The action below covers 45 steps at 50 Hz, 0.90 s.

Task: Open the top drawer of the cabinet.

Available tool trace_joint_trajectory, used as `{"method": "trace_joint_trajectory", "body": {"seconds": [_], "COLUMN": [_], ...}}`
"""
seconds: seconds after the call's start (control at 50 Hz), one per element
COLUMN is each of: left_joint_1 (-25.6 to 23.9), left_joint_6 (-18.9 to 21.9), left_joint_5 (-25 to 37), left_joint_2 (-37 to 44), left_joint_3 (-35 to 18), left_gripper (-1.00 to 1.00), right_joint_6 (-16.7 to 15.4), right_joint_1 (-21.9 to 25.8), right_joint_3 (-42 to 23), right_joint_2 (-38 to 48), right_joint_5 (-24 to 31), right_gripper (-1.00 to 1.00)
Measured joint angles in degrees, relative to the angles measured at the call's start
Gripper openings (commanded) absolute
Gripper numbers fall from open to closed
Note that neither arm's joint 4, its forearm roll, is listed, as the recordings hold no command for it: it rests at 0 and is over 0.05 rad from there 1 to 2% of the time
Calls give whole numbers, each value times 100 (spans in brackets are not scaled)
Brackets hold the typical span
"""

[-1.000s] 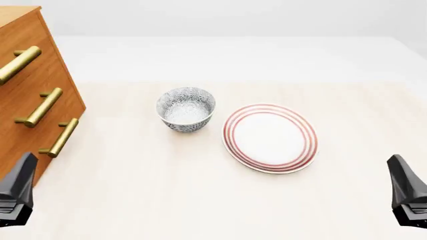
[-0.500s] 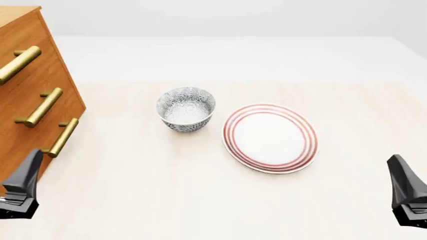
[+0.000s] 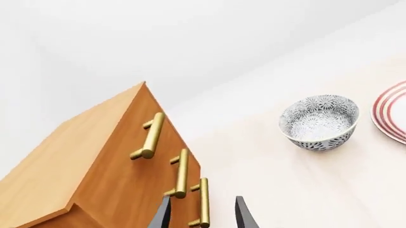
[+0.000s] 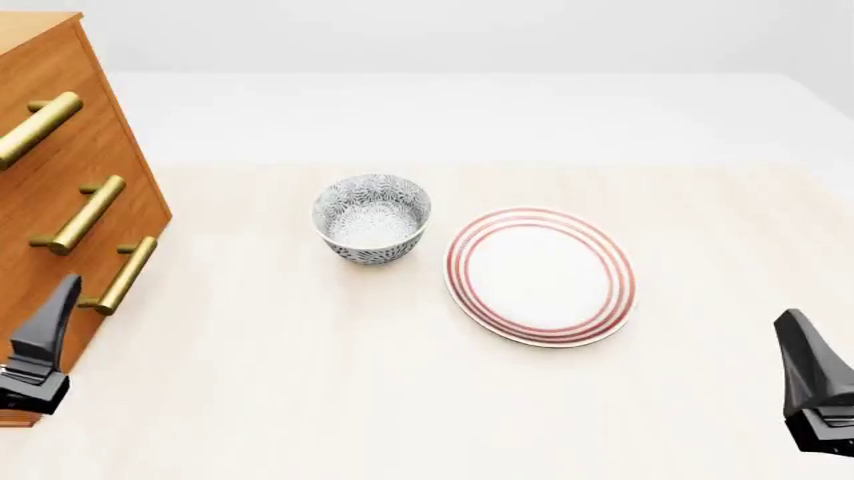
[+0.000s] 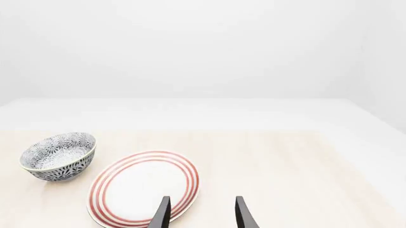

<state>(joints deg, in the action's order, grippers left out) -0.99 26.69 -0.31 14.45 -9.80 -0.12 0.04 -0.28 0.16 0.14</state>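
Since a second ago the left end effector (image 4: 40,345) has risen and edged toward the cabinet (image 4: 60,190) in the front view, while the right end effector (image 4: 814,385) has stayed put low at the surface's (image 4: 400,400) near edge, far from the cabinet. From the left wrist view, the left end effector (image 3: 201,213) has its fingers apart, empty, with the lowest handle just ahead and the top drawer's (image 3: 120,142) handle (image 3: 151,135) higher and beyond, its bar lying along the cabinet's width. From the right wrist view, the right end effector (image 5: 201,213) is also spread and empty, facing only the plate (image 5: 142,187) and bowl (image 5: 58,156), so the left arm looks far nearer the drawer.
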Motion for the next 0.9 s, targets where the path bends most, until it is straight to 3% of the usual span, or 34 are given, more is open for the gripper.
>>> {"method": "trace_joint_trajectory", "body": {"seconds": [0.38,0.9], "left_joint_1": [-24,113], "left_joint_6": [1350,3021], "left_joint_5": [-59,-930], "left_joint_2": [532,1591], "left_joint_3": [-375,-422], "left_gripper": [100,100], "right_joint_6": [0,1], "right_joint_1": [0,0], "right_joint_3": [0,-4], "right_joint_2": [0,-3], "right_joint_5": [0,8], "right_gripper": [100,100]}}
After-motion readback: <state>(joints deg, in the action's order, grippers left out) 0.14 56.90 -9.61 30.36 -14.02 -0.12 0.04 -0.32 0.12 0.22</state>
